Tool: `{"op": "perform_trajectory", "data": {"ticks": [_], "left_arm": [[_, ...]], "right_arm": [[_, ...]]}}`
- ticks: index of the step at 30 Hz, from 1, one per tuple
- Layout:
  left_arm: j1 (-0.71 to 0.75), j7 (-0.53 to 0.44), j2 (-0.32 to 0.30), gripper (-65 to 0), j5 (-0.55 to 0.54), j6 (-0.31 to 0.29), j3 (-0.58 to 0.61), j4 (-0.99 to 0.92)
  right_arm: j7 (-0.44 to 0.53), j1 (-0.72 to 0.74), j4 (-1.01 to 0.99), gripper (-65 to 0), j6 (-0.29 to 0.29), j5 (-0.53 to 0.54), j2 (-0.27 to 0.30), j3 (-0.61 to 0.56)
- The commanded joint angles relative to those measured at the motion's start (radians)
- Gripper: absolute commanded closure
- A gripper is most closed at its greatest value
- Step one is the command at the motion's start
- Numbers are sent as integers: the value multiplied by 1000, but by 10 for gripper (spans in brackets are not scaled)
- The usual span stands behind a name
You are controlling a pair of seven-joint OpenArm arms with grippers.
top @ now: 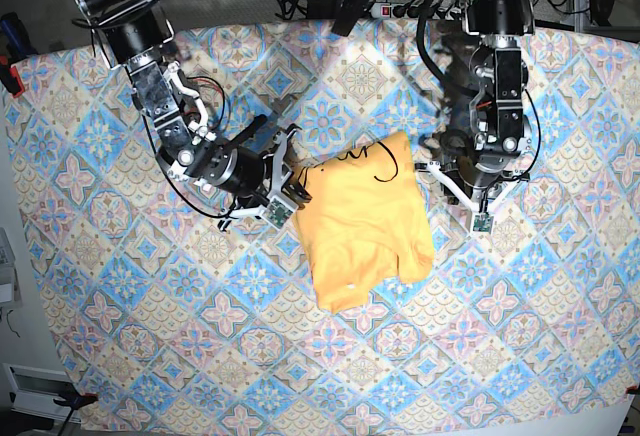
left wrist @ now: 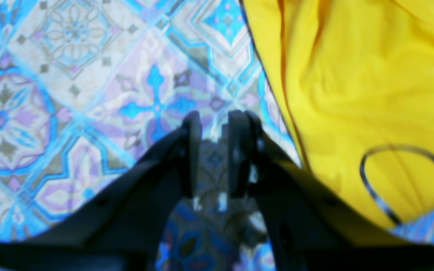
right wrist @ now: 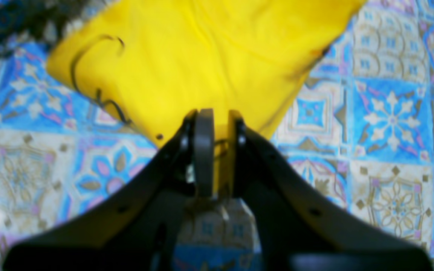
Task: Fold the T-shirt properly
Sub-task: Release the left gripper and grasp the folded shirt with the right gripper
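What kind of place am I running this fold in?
Likely a lab or workshop bench: two arms stand over a table under a patterned tablecloth, with cables and a power strip along its far edge and only the T-shirt on it.

Both arms low, fingers narrowly parted.

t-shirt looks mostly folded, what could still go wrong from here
The right pincer sits at the T-shirt edge with no cloth between its nearly closed jaws; brushing the shirt could drag the fold open. The bottom corner looks bunched, so the fold may end up uneven. The left pincer hangs over the tablecloth beside the shirt; a low sweep could rumple either.
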Motion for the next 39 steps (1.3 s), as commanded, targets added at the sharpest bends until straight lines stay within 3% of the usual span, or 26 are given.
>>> {"op": "perform_trajectory", "data": {"ticks": [1, 14, 20, 32, 36, 39], "left_arm": [[7, -15, -6, -131, -3, 3, -4, 40], [221, -15, 41, -131, -8, 3, -250, 283], [276, -15, 133, -131, -8, 3, -334, 336], [299, -15, 252, -131, -10, -2, -443, 336], [299, -15, 258, -131, -13, -2, -442, 336], [299, -15, 259, -131, -60, -2, -445, 336]], "right_arm": [[26, 24, 16, -69, 3, 13, -18, -11], [37, 144, -163, -69, 4, 13, -286, -132], [66, 196, -344, -69, 4, 11, -390, -132], [297, 265, -753, -68, 1, 11, -400, -126], [344, 278, -806, -69, -56, 11, -400, -124], [370, 291, -860, -69, -62, 11, -400, -121]]}}
